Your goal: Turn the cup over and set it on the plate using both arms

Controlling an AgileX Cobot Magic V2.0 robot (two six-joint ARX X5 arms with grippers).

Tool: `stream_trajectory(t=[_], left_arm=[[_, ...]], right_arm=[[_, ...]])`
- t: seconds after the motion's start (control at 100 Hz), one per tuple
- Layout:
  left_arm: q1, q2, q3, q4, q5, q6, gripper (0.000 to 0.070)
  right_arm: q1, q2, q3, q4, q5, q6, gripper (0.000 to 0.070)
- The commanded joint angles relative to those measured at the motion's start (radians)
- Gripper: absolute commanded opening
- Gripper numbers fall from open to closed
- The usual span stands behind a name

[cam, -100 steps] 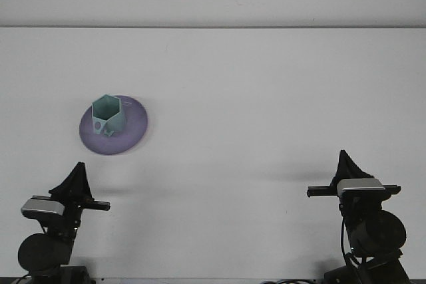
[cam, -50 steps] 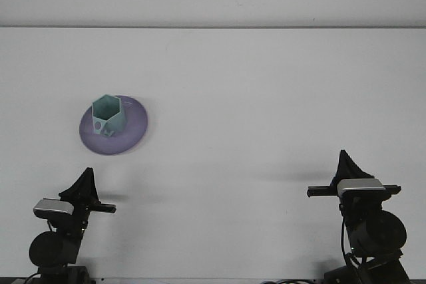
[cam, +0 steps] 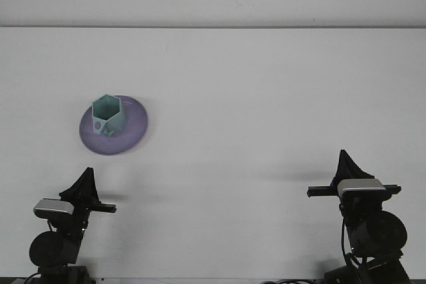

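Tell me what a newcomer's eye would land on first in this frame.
The teal cup, standing mouth-up on the purple plate at the table's left, is, with the plate, the only colour on the white surface. Next come the two dark arms at the near edge, the left end effector and the right end effector, both well clear of the cup.

1. On my left half of the white table (cam: 266,98) I see the round purple plate (cam: 133,128).
2. The mint-green six-sided cup (cam: 108,115) stands upright on that plate — toward its left side.
3. My left gripper (cam: 86,179) sits nearer me than the plate; my right gripper (cam: 345,161) — far right, well apart.
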Motion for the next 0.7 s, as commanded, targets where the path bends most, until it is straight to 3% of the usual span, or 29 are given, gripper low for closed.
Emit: stream_trajectory(t=[0.0, 0.15, 0.28, 0.48, 0.69], left_arm=[[0.0, -0.001, -0.019, 0.011, 0.004, -0.002, 0.0014], [0.0, -0.001, -0.019, 0.011, 0.004, -0.002, 0.0014], [0.0, -0.001, -0.019, 0.011, 0.004, -0.002, 0.0014], [0.0, -0.001, -0.019, 0.011, 0.004, -0.002, 0.0014], [0.0, -0.001, -0.019, 0.011, 0.004, -0.002, 0.0014]], right_arm=[[0.002, 0.001, -0.002, 0.018, 0.001, -0.004, 0.0], [-0.035, -0.024, -0.014, 0.015, -0.003, -0.08, 0.0], [-0.146, -0.107, -0.144, 0.031, -0.159, -0.114, 0.0], [-0.28, -0.273, -0.368, 0.056, -0.327, -0.141, 0.0], [-0.315, -0.346, -0.465, 0.09, -0.339, -0.195, 0.0]])
